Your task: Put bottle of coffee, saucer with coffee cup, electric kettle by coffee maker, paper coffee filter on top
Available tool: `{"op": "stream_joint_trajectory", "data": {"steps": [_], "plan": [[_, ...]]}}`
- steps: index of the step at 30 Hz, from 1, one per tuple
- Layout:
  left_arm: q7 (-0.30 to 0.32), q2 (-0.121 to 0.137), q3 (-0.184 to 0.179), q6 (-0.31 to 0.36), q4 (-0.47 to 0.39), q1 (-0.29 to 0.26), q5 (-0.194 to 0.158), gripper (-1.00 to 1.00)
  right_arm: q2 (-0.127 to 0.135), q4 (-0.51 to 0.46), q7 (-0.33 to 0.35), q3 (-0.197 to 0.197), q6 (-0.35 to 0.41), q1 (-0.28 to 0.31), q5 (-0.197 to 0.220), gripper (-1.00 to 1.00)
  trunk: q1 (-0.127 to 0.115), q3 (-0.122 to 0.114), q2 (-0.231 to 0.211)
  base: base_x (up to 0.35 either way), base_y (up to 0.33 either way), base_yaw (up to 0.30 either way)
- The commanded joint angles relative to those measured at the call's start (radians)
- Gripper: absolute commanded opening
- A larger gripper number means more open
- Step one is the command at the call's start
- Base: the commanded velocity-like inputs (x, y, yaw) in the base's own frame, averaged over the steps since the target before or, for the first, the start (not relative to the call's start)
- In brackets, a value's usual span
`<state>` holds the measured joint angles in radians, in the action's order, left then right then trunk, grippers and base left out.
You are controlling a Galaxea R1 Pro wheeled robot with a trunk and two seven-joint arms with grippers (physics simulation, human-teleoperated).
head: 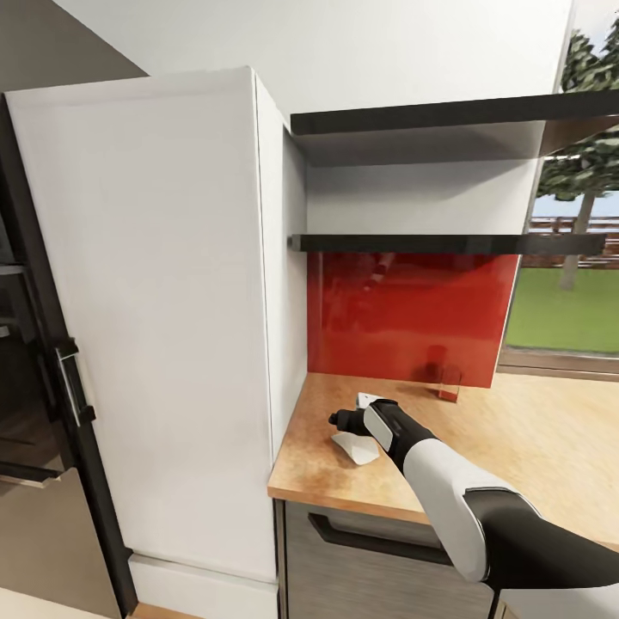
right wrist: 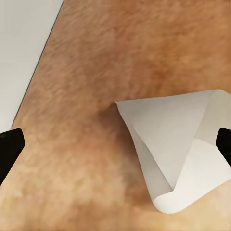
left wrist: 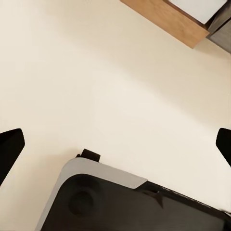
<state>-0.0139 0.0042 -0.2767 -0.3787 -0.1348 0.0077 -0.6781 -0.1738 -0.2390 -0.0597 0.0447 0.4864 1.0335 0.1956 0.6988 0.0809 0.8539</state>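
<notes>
While the right end effector (head: 346, 421) hovers spread open over the wooden worktop (head: 533, 447), the white paper coffee filter (head: 356, 447) lies flat just beneath it, ungripped, near the worktop's front-left corner. At nine o'clock a tall white cabinet (head: 146, 318) walls that side. Farther back, at one o'clock, a small red glass (head: 449, 382) stands before the red backsplash (head: 413, 314). Two dark shelves (head: 447, 243) overhang. The left end effector (left wrist: 115, 144) hangs open above pale floor (left wrist: 120, 72).
</notes>
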Motion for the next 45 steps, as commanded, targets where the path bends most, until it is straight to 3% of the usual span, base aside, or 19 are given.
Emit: {"op": "stream_joint_trajectory", "data": {"steps": [1,5,45], "plan": [[-0.001,0.0,-0.008,-0.003,-0.002,0.0,-0.009,1.0,-0.001,-0.002,-0.006,0.004,0.004,0.0,0.008,1.0,0.0,0.001,0.001,0.009,0.002,0.0],[-0.001,-0.001,-0.009,-0.004,-0.001,0.0,-0.008,1.0,-0.001,-0.002,-0.006,0.007,0.004,0.0,0.009,1.0,0.0,0.001,0.001,0.003,0.001,0.0],[-0.001,-0.005,-0.009,0.001,0.0,0.0,0.0,1.0,-0.001,0.005,-0.006,0.044,0.0,0.0,0.009,1.0,0.154,0.127,0.281,0.0,0.0,0.0]]}}
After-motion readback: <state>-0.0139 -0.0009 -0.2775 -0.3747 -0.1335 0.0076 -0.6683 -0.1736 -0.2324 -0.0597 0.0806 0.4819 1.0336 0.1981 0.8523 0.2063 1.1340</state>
